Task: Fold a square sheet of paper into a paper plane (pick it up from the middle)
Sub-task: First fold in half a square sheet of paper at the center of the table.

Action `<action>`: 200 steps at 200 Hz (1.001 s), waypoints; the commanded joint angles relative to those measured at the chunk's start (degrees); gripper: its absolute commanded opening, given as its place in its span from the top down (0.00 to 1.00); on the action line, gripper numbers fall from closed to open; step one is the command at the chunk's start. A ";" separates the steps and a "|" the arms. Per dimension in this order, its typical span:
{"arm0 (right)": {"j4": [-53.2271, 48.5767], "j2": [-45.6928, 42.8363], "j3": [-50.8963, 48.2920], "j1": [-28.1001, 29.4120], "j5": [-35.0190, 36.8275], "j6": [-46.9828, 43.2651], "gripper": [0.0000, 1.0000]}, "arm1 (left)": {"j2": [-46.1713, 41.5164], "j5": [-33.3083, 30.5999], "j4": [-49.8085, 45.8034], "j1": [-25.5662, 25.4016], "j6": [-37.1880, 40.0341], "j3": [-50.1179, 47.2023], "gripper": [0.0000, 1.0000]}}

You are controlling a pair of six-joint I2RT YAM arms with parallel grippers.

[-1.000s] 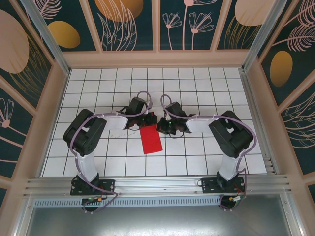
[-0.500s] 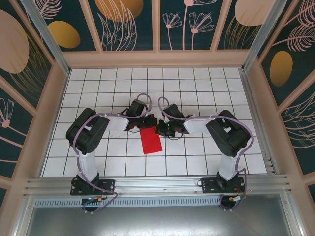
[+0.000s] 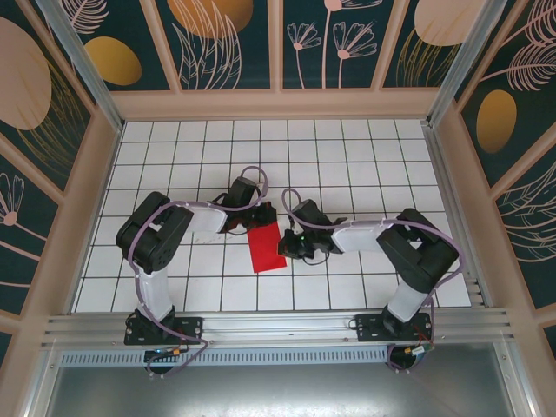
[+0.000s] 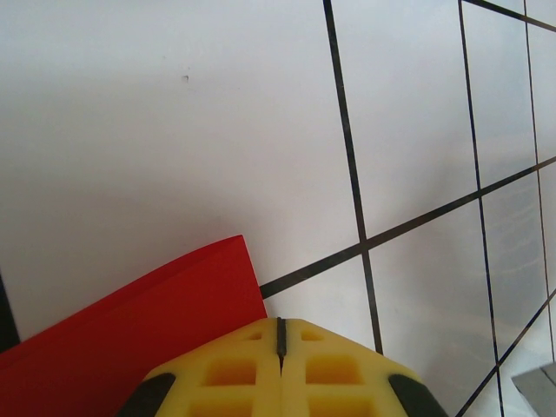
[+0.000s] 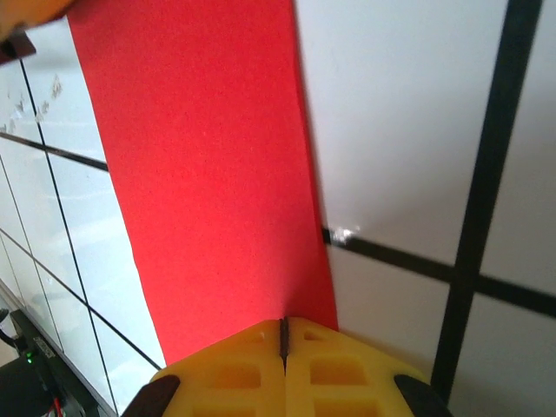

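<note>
One red square sheet of paper (image 3: 266, 248), folded narrow, lay mid-tabletop (image 3: 347, 156); left gripper (image 3: 261, 212) and right gripper (image 3: 284, 247) were fully closed at its edges, hold unclear

On the white, black-gridded bench (image 3: 347, 148) lies the red paper (image 3: 264, 252), a narrow upright rectangle, a little tilted, its near end toward the arm bases. The left tool (image 3: 263, 215) sits at the paper's far end, touching or just over its top edge; the arm reaches in from the left, elbow bent. The right tool (image 3: 285, 246) sits at the paper's right edge, about halfway down, on an arm that reaches in from the right. Both tools are closed. A metal rail (image 3: 278, 326) runs along the near edge, and dark floral walls (image 3: 230, 43) ring the bench.
</note>
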 commanded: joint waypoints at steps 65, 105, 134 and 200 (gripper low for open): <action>-7.16 -4.43 -6.85 4.23 -1.07 3.47 0.97 | 1.97 -5.24 -4.30 0.32 0.40 -1.30 1.00; -8.41 -9.53 -4.74 3.95 3.12 2.35 0.97 | 0.17 -2.34 -4.34 0.32 0.64 2.05 0.94; -9.57 -11.12 -0.34 2.95 8.99 1.02 0.94 | -5.07 -2.97 -5.94 0.62 -0.54 5.95 0.75; -10.66 -1.92 6.54 2.84 13.62 3.03 0.79 | -19.63 -9.78 -10.92 5.79 -6.22 -1.99 0.35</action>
